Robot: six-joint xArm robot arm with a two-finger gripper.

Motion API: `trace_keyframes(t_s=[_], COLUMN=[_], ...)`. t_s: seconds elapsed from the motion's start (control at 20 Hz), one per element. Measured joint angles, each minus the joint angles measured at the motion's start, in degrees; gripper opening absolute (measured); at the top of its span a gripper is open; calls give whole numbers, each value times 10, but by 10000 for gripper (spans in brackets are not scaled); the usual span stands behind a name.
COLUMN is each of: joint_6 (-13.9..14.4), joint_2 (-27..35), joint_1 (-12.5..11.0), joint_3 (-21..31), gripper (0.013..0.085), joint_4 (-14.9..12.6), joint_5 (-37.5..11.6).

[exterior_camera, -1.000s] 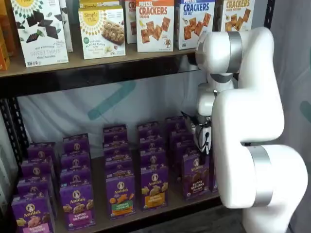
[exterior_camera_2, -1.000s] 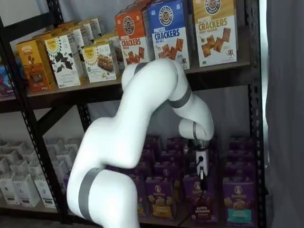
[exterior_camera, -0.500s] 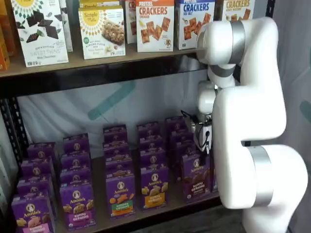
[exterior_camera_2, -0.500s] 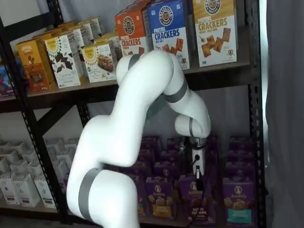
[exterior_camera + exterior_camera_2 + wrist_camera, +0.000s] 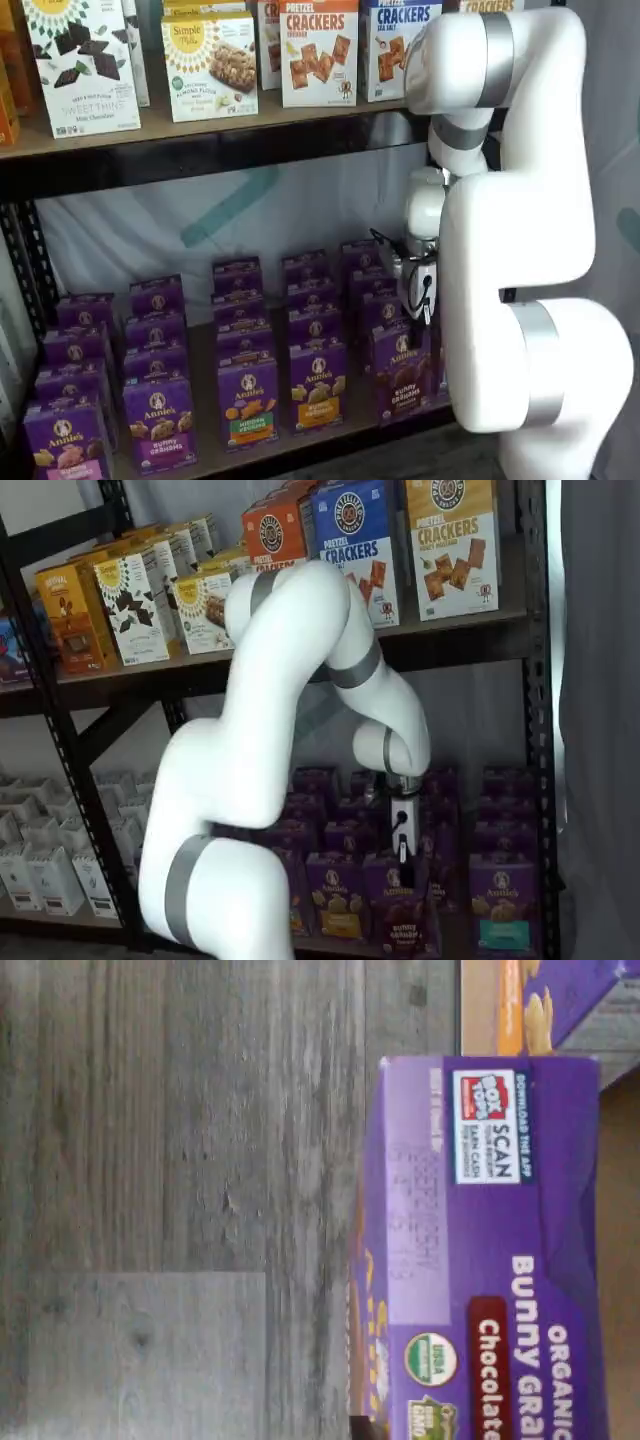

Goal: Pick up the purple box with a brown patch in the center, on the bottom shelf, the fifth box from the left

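Hand (image 5: 407, 335) closed on purple box (image 5: 403, 372), at bottom shelf (image 5: 300, 440) front edge

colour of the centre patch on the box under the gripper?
Dark brown, on the purple box; clearest in a shelf view.

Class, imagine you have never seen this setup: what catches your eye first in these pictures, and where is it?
The big glossy white robot arm fills the foreground in both shelf views, reaching down to the bottom tan wooden shelf. There its pincer is shut on a small purple carton with a dark brown centre patch, which is tilted at the shelf's front edge. Above, tall cracker boxes line the upper board.
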Motion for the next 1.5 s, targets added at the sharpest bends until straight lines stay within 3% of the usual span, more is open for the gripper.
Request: trace_keyframes(t_s=[0.35,0.75,1.5], joint_6=[-4,14,30], joint_2=[-79,-153,-336], joint_1=[8,20,49], joint_3=[110,194,327], gripper=[370,370,370], joint_4=[12,5,23], joint_5=[-43,-57,-10])
